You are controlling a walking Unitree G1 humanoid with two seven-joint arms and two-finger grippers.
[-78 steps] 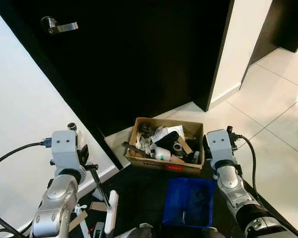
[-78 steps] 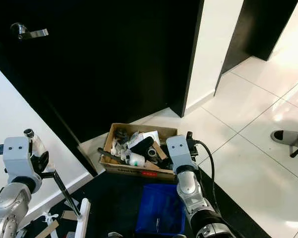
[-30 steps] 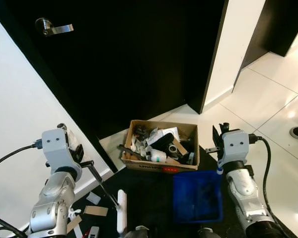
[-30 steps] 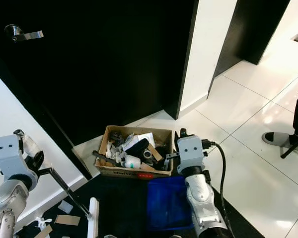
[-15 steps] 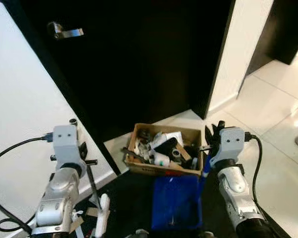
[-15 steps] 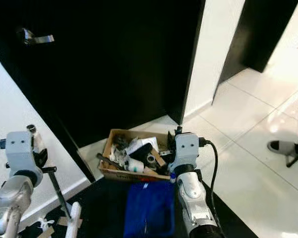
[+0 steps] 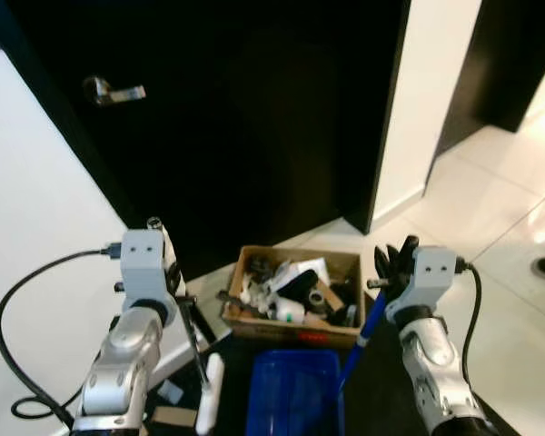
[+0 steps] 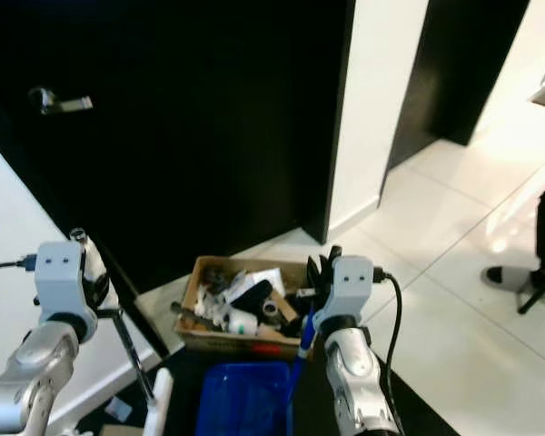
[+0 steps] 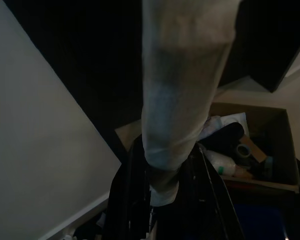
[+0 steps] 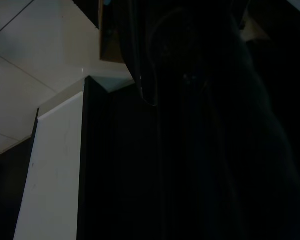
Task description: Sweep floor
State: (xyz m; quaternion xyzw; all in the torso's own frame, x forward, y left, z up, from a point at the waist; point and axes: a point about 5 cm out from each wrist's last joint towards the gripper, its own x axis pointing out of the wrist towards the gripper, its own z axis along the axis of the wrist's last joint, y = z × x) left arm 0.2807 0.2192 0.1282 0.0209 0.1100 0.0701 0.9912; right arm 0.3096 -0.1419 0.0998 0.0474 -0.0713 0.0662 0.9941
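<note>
**Holding broom and dustpan in front of the scrap box**

Standing at the foot of a dark door, the robot has both tools in hand, so the step looks like the gathering stage of the sweep rather than the emptying.

On the left, the left gripper [image 7: 177, 289] is clamped on the broom [image 7: 206, 400]: in the left wrist view the pale handle runs up between the black fingers [image 9: 130, 200]. The thin dark shaft slants down to the white head, which sits low by the white wall. A few scraps [image 7: 171, 392] lie on the dark floor [image 7: 381, 381] just beside that head.

In the middle, the cardboard box [image 7: 295, 295] stands against the door, heaped with rubbish. Just in front of it lies the blue dustpan [image 7: 295, 404], flat on the floor.

On the right, the right gripper [image 7: 388, 272] holds the dustpan's blue handle [image 7: 361, 336], which rises slanting from the pan's right edge. The right wrist view is too dark to add anything.

The next move probably calls for drawing the broom head across the scraps toward the pan's mouth, while the right arm keeps the pan flat and steady.
</note>
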